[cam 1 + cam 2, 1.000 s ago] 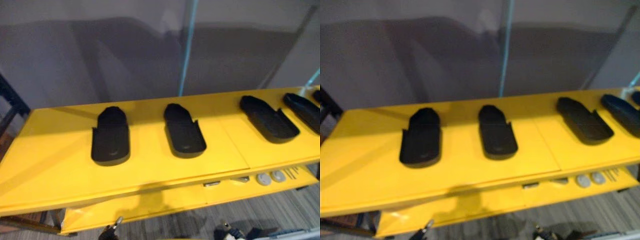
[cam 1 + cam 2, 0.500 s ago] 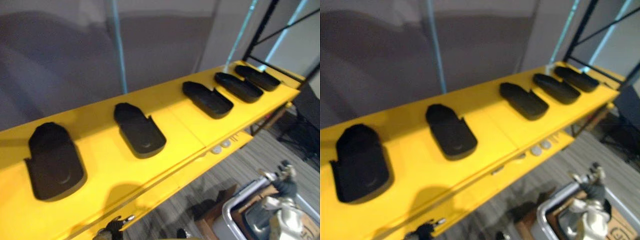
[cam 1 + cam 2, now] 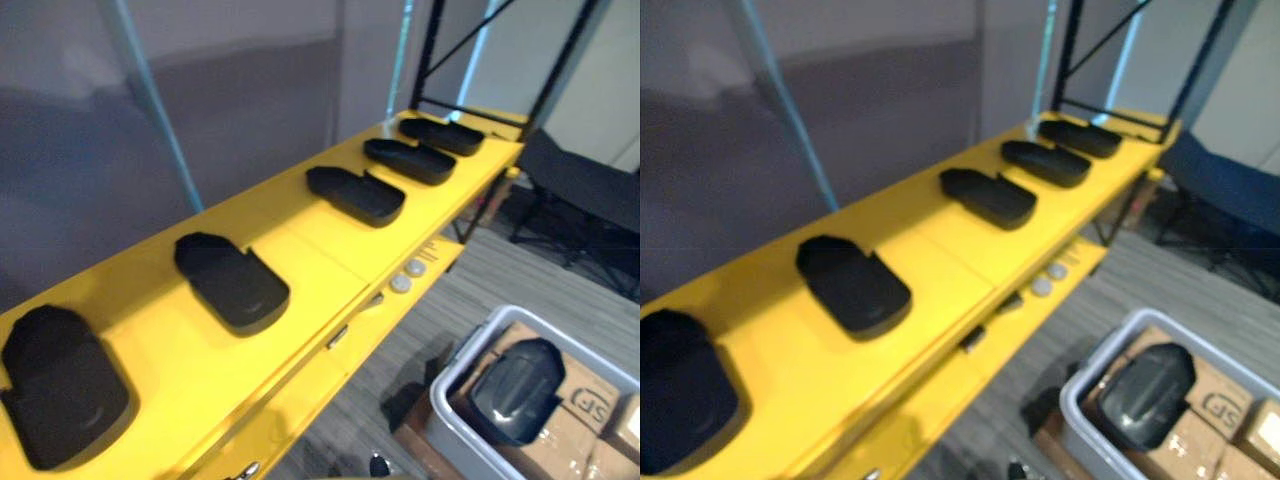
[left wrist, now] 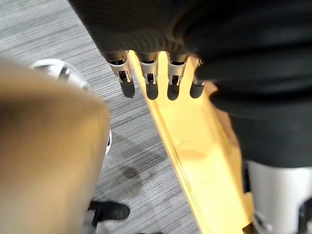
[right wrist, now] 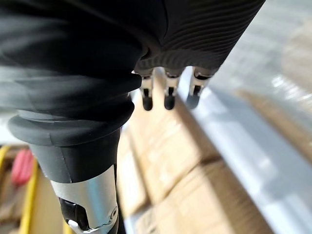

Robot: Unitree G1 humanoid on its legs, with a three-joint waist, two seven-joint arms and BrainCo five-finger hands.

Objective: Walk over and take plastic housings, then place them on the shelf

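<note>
Yellow shelf [image 3: 320, 245]: housings [image 3: 232, 283] apart from fingers [image 4: 149, 83]

R robot hand [image 5: 168, 95] above cardboard boxes [image 5: 165, 151].

Yellow shelf [image 3: 330, 250], running from 7 o'clock to 1 o'clock. Five black housings [image 3: 232, 283] lie in a row along it, apart from one another. Lower tier [image 3: 440, 258], centre: two small round parts [image 3: 407, 276].

The yellow shelf [image 3: 300, 262] is gleaming smooth and glossy, the black plastic housings [image 3: 232, 283] are looking matt, and the grey plastic bin [image 3: 462, 352] is holding dull brown cardboard boxes [image 3: 592, 402] and a faintly shiny dark housing [image 3: 515, 390].
</note>
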